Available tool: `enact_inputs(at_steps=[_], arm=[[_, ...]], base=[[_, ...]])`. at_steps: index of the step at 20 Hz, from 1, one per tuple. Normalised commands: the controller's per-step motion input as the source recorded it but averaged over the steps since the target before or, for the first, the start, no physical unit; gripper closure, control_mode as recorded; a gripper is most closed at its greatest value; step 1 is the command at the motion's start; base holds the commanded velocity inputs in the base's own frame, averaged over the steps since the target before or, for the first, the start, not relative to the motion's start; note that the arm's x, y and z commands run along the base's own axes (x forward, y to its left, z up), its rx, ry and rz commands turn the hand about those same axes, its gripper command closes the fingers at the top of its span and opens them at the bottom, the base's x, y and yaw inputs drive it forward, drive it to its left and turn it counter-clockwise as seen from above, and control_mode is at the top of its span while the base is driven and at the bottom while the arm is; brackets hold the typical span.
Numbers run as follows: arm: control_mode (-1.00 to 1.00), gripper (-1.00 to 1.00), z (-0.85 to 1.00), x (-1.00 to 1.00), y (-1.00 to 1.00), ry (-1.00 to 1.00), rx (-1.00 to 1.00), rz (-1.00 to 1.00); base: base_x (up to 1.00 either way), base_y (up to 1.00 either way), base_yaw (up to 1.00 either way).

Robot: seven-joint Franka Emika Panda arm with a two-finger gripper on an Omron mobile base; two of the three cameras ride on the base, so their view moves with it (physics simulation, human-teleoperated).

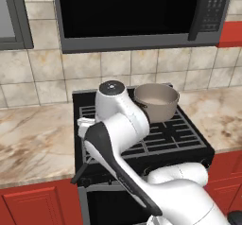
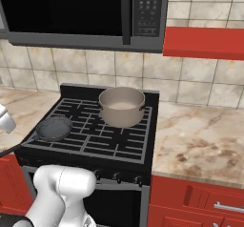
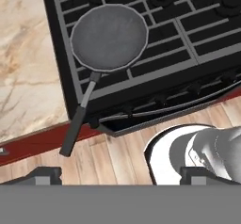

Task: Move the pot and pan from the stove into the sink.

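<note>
The beige pot (image 1: 156,101) (image 2: 122,107) stands on the back burner of the black stove (image 1: 182,139) (image 2: 112,142) (image 3: 197,30). On the front left burner rests the small dark pan (image 2: 54,128) (image 3: 109,37). Its long black handle (image 3: 77,124) juts out past the stove's front edge. My gripper (image 3: 121,176) hangs well above the pan's handle side, open, with nothing between its fingertips (image 3: 44,175). In the left base view my arm covers the pan. The sink is out of view.
A black microwave (image 1: 137,11) (image 2: 71,11) hangs over the stove. Beige marble counter (image 1: 33,139) (image 2: 200,140) runs on both sides. Red cabinets (image 2: 195,202) sit below, and wood floor (image 3: 117,157) lies in front.
</note>
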Motion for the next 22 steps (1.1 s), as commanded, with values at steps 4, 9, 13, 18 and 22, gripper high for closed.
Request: enact_inputs(at_steps=[4, 9, 13, 18, 22], arm=[[-1.00, -1.00, -0.18, 0.17, 0.67, 0.00, 0.00, -0.17], [-1.00, -1.00, -0.14, 0.29, 0.63, -0.02, -0.01, -0.17], [-1.00, -1.00, -0.12, 0.41, 0.53, -0.02, -0.05, -0.18], [-1.00, -1.00, -0.06, 0.23, 0.25, -0.04, -0.02, -0.08], [-1.00, -1.00, -0.01, -0.01, 0.00, 0.00, 0.01, 0.00]], base=[[0.00, 0.00, 0.00], [0.00, 0.00, 0.00], [0.00, 0.00, 0.00], [0.00, 0.00, 0.00], [0.00, 0.00, 0.00]])
